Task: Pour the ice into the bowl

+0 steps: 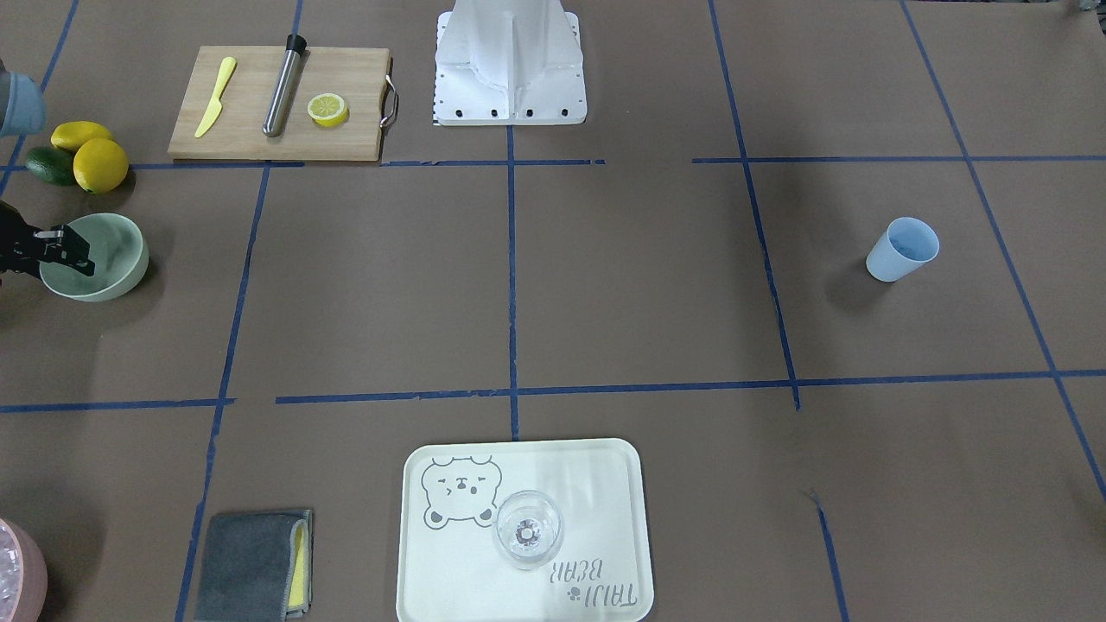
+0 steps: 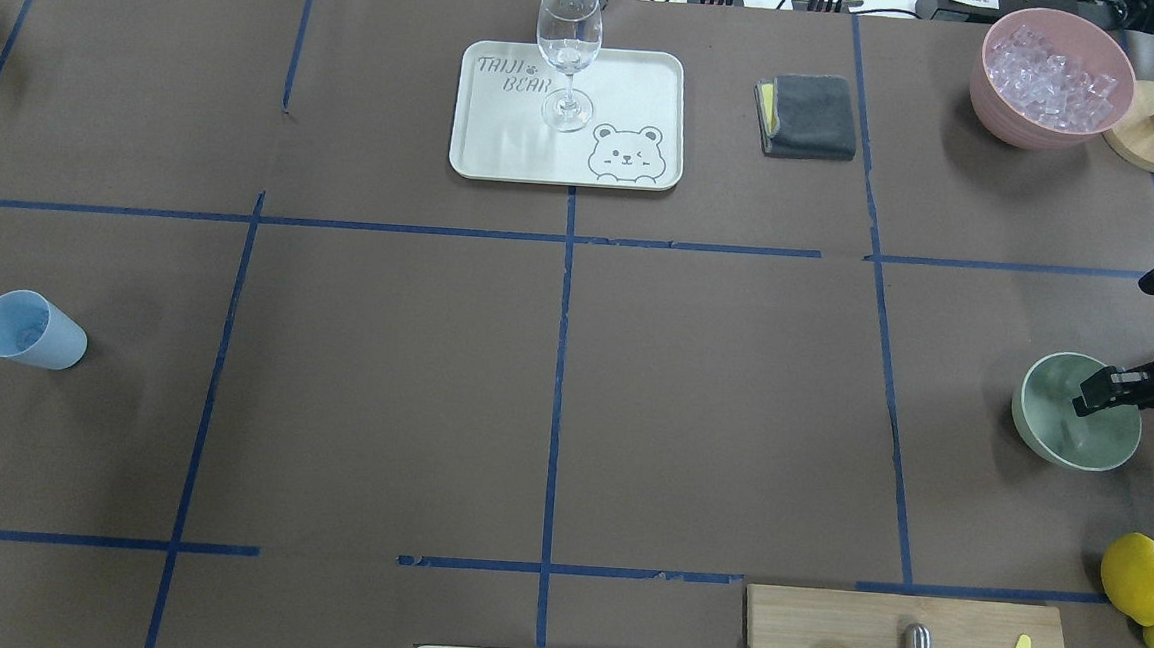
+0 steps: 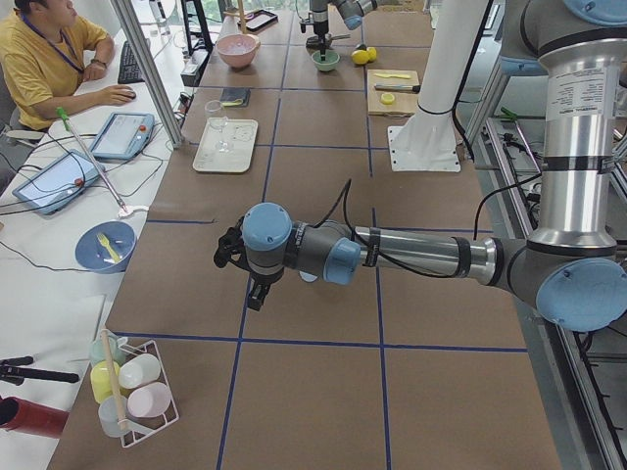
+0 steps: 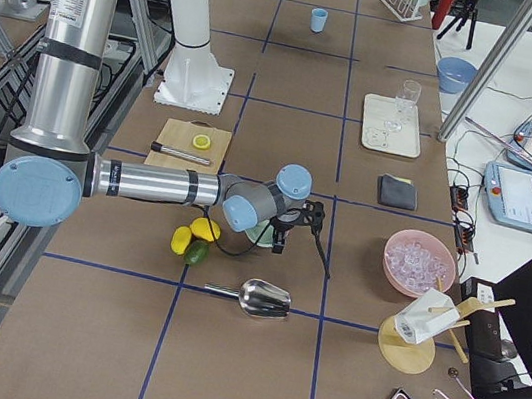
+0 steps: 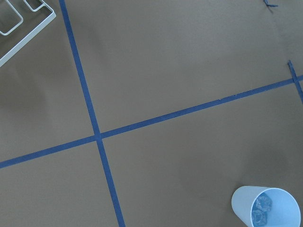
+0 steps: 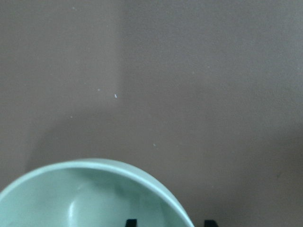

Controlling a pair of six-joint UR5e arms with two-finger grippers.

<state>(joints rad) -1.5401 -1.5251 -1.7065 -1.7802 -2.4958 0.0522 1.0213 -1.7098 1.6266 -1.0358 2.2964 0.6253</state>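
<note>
Nothing is poured yet: the bowl (image 2: 1059,436), at 3 o'clock in the overhead view, is seen empty. Its rim is straddled by the right gripper (image 2: 1092,392), jaws apart, nothing clamped. The ice (image 5: 262,209) is held in the blue cup (image 5: 285,200) at 9 o'clock. The left gripper is open and empty. The whole pour is judged outstanding.

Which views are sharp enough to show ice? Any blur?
Left wrist view: sharp, ice visible inside the blue cup. Overhead view: cubes in the pink container crisp. Right wrist view: soft, bowl too close, rim blurred.
</note>
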